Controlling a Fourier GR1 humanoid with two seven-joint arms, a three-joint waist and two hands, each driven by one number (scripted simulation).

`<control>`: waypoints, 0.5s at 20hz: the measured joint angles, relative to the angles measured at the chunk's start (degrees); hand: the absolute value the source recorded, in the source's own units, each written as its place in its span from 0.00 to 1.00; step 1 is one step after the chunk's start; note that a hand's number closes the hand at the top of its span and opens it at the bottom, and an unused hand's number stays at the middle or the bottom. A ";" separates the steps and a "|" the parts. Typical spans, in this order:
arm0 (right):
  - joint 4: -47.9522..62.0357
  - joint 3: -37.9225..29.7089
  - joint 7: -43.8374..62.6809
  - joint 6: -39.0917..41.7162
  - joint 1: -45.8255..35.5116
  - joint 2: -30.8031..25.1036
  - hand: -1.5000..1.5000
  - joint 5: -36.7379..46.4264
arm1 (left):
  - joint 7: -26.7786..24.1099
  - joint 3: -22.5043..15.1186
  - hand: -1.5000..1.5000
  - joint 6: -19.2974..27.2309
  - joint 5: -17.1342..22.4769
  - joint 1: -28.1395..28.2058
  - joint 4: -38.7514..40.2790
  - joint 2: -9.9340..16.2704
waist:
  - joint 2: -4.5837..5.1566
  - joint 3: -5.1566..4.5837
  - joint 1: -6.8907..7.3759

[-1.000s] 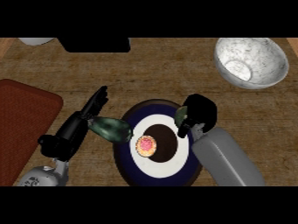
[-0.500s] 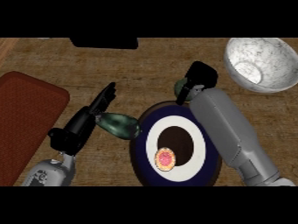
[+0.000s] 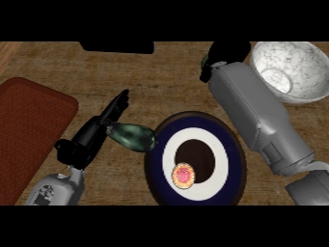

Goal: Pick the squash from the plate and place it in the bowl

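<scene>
Two hands are over the wooden counter [image 3: 153,72] right now. High in the frame, right of centre, the right hand [image 3: 227,52] is clenched around a dark green thing, seemingly the squash [image 3: 205,72], of which only a sliver peeks out at the hand's left edge; it sits just left of the white marbled bowl [image 3: 306,89] in the upper right corner, not over its hollow. Its grey forearm [image 3: 256,116] slants down toward the lower right. Lower centre lies the plate [image 3: 195,161], dark blue rim, white ring, brown middle, with a small pink round item [image 3: 184,174] on it. Left of the plate, the left hand [image 3: 99,130] is stretched out with straight fingers, and a dark green object [image 3: 132,136] lies beside it, touching the plate's rim. Far left sits a reddish-brown mat [image 3: 17,140].
</scene>
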 measured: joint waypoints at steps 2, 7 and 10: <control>-0.09 0.34 0.85 -3.18 -2.48 -0.59 1.00 2.12 | -0.06 0.01 0.50 0.00 -0.05 0.65 0.00 0.04 | -0.15 -0.01 -0.14; -0.78 -1.00 0.76 -12.41 -6.24 -2.07 1.00 5.38 | -0.21 0.64 0.50 0.07 -0.14 0.60 0.46 0.08 | -0.33 0.00 -0.81; 0.23 -2.92 0.42 -16.30 -7.68 -3.61 1.00 6.29 | -0.23 0.76 0.50 0.17 -0.37 0.85 0.10 0.02 | -0.40 -0.01 -1.07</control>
